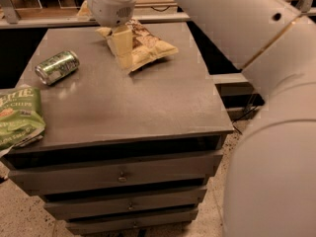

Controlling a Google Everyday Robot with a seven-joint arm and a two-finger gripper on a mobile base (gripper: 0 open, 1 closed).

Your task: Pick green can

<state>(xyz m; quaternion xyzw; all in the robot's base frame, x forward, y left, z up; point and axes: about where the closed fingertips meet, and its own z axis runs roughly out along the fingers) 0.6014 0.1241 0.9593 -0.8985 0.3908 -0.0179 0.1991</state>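
Locating the target first: the green can [58, 67] lies on its side at the left rear of the cabinet top [148, 112], with nothing touching it. Lying flat, it can roll, so expect a grasp across the short axis, w/ approach from above.

Gripper [121, 56] pos.: rear centre, pointing down at a tilt over the near-left corner of the brown chip bag [148, 46], well apart from the can. The arm [237, 28] spans in from the right, with the wrist tilted off vertical. Jaw state: cannot tell from this view.

Est. stage: reach phase, can not yet grasped. You still need travel to the left and slightly fwd.

Caution: the green chips bag [17, 117] overhangs the left front edge. Same colour, wrong obj.; don't let it draw the approach.
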